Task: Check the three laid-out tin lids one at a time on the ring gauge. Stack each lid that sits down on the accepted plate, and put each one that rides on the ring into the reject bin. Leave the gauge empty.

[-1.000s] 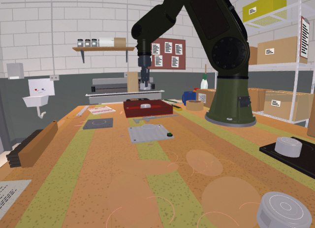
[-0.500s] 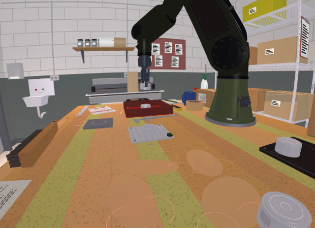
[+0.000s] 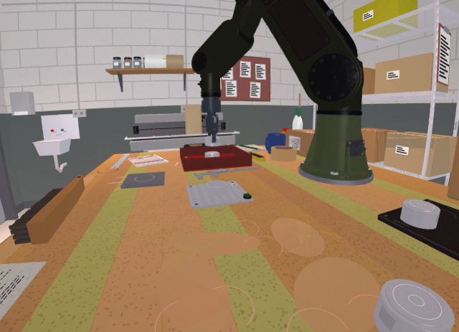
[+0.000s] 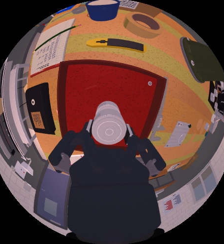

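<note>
A tin lid hangs over the red reject bin, gripped by my gripper, which is closed on it. Another lid lies inside the bin, right under the held one. A third lid sits on a black plate at the right of the table. A grey lid-like disc lies at the near right corner. The ring gauge, a light grey plate with a ring and green button, lies in front of the bin. Nothing sits on it. A dark grey plate lies to its left.
The bin's walls rise around the spot under my gripper. A caliper lies between bin and gauge. A utility knife, tape roll and blue mug stand to the right of the bin. The arm's base is to the right. A brush lies left.
</note>
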`<state>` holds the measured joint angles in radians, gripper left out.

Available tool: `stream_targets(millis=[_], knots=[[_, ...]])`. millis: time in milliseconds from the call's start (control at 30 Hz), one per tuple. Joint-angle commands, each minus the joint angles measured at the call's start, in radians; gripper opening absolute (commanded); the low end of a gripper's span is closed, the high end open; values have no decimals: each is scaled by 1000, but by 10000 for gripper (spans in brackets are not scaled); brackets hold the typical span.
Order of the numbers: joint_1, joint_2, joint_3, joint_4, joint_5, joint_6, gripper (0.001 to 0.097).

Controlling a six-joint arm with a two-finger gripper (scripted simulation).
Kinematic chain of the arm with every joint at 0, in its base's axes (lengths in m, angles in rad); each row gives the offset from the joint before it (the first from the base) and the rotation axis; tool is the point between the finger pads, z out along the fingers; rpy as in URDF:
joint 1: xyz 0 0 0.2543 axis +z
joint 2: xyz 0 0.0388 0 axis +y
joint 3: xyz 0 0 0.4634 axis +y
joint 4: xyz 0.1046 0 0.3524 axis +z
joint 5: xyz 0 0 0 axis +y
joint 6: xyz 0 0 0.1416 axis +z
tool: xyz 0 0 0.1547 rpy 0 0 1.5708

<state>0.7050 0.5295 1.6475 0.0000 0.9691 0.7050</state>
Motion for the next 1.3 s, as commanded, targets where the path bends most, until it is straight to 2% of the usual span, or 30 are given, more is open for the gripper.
stream_targets(millis=[0, 367, 633, 933, 1267], knots=[[0, -5, -3, 0, 1, 0, 640], [0, 45, 14, 0, -66, 0, 640], [0, 51, 16, 0, -74, 0, 640], [0, 52, 16, 0, -74, 0, 800], [0, 51, 16, 0, -74, 0, 800]])
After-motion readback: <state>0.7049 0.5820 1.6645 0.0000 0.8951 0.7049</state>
